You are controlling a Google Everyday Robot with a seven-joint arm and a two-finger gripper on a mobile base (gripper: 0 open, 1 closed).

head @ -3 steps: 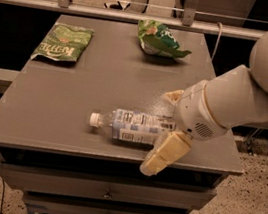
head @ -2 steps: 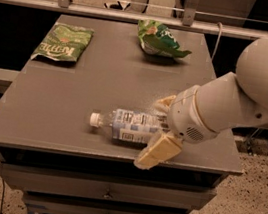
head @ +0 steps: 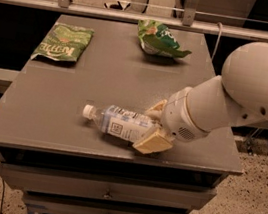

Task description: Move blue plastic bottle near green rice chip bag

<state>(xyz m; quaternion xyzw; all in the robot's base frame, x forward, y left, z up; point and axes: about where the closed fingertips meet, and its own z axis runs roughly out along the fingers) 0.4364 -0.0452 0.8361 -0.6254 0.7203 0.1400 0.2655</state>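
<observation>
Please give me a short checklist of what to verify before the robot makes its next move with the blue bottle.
1. The gripper is at the base end of the blue plastic bottle: ok.
2. Firm hold on the bottle: cannot tell.
3. The green rice chip bag is in view at the far side of the table: ok.
4. Nothing lies between bottle and bag: ok.
5. The flat dark-green bag is far left, off the path: ok.
6. Bottle near the rice chip bag: not ok.

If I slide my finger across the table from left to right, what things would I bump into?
Flat dark-green bag → blue plastic bottle lying on its side → gripper at the bottle's right end.
</observation>
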